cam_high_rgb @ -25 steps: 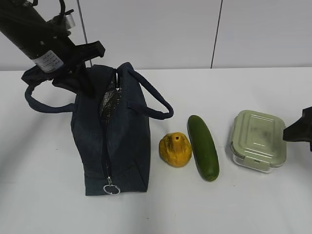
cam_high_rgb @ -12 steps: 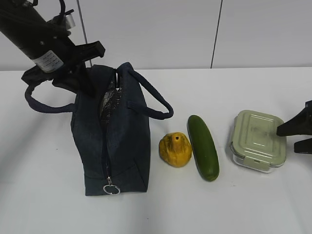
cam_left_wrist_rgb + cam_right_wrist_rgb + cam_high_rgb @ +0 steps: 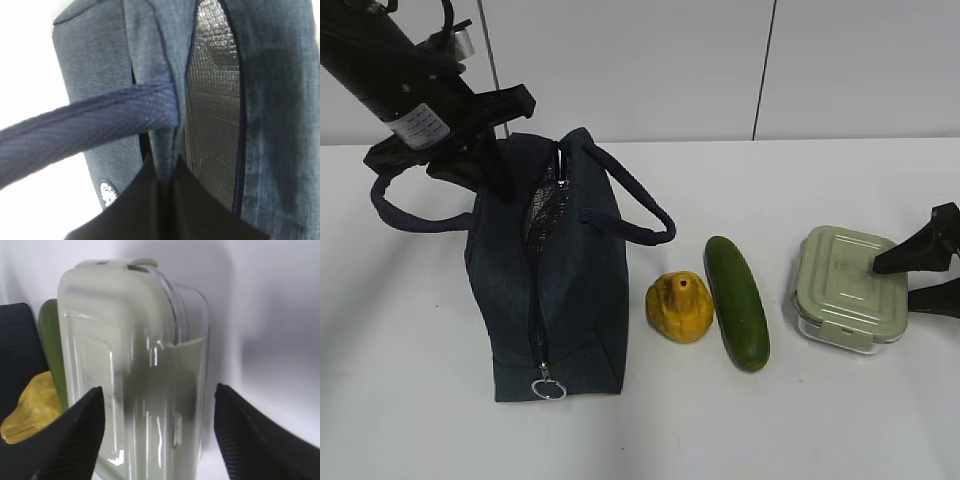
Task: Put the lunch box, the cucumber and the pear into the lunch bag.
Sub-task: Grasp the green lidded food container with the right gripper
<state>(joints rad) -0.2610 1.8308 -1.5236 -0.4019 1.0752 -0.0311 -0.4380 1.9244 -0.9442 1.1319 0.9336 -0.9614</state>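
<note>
A: What was seen, left to right, and how many of each?

B: One bag [image 3: 550, 290] was stood on the table [image 3: 410, 400], its zipper partly undone at the far end, with silver lining [image 3: 212, 100] exposed. Two loop handles were counted. The left gripper [image 3: 470, 150] was pressed together on the bag's fabric edge beside the opening, as shown in the left wrist view.

A: And next to the bag?

B: One pear [image 3: 680, 307] was laid just beside it, then one cucumber [image 3: 737, 301], close against the pear. One box [image 3: 849, 287] was set apart, further right, its lid on.

A: The right gripper [image 3: 918, 275]?

B: It was held spread, its two fingers [image 3: 75, 440] placed either side of the box's right end; whether the box was touched could not be told.
</note>
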